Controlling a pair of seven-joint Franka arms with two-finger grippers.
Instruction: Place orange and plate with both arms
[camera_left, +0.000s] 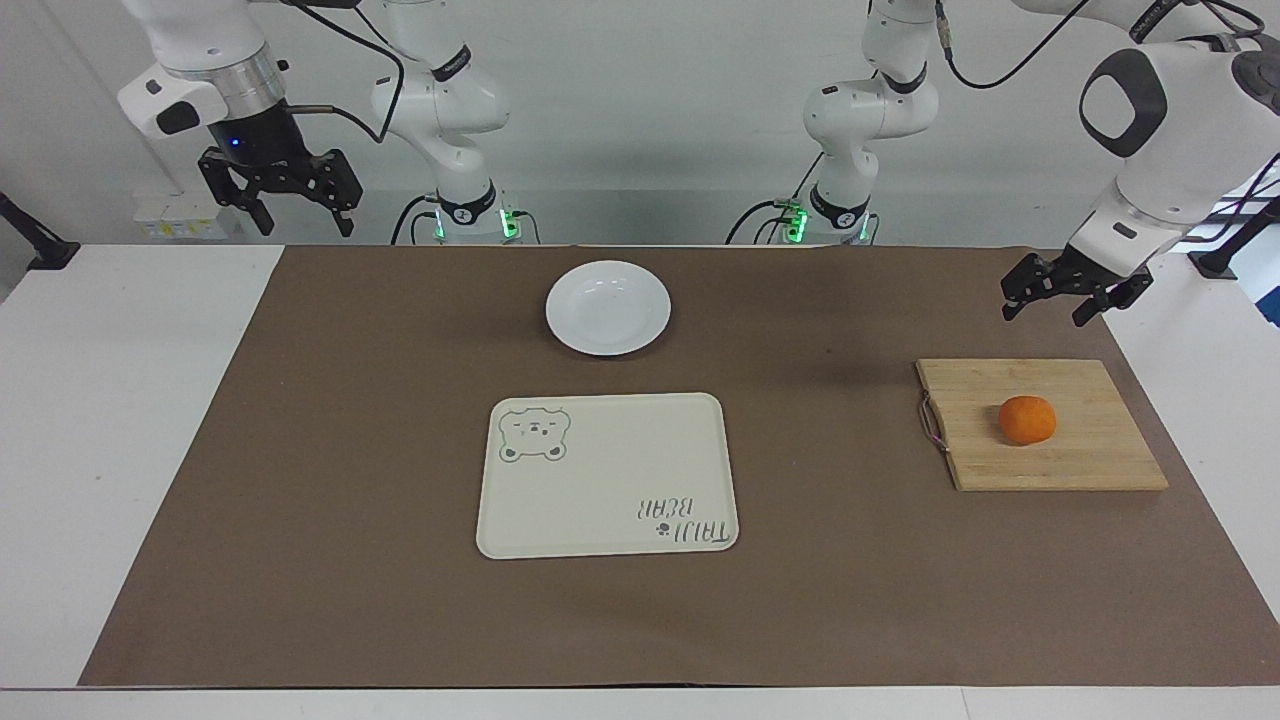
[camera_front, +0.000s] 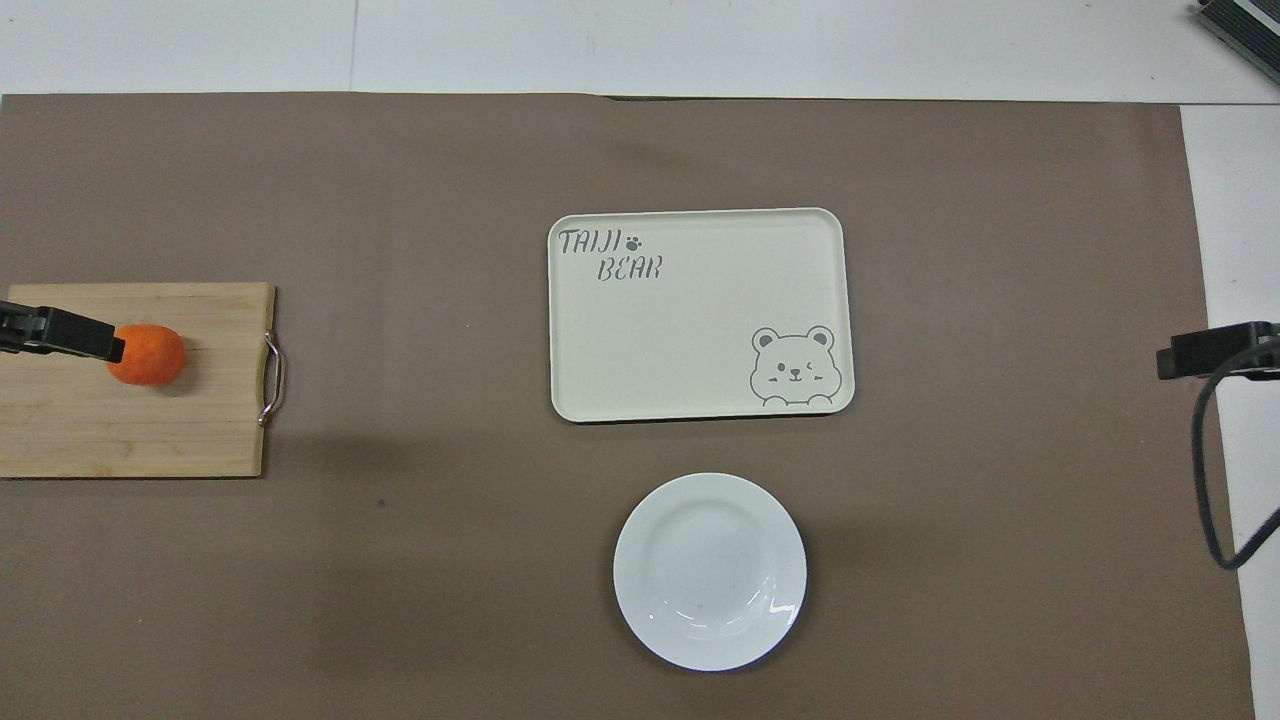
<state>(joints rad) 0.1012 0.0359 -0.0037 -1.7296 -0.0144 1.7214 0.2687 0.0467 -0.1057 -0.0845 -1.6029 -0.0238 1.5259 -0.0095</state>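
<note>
Orange: small, round, bright, sitting on wooden board at left arm's end of table; plate: white, glossy, shallow, empty, nearer robots than tray; tray cream, bear drawing, empty. Left gripper raised over board, fingers spread, holding nothing; right gripper waiting high at right arm's end, fingers wide, empty.
</note>
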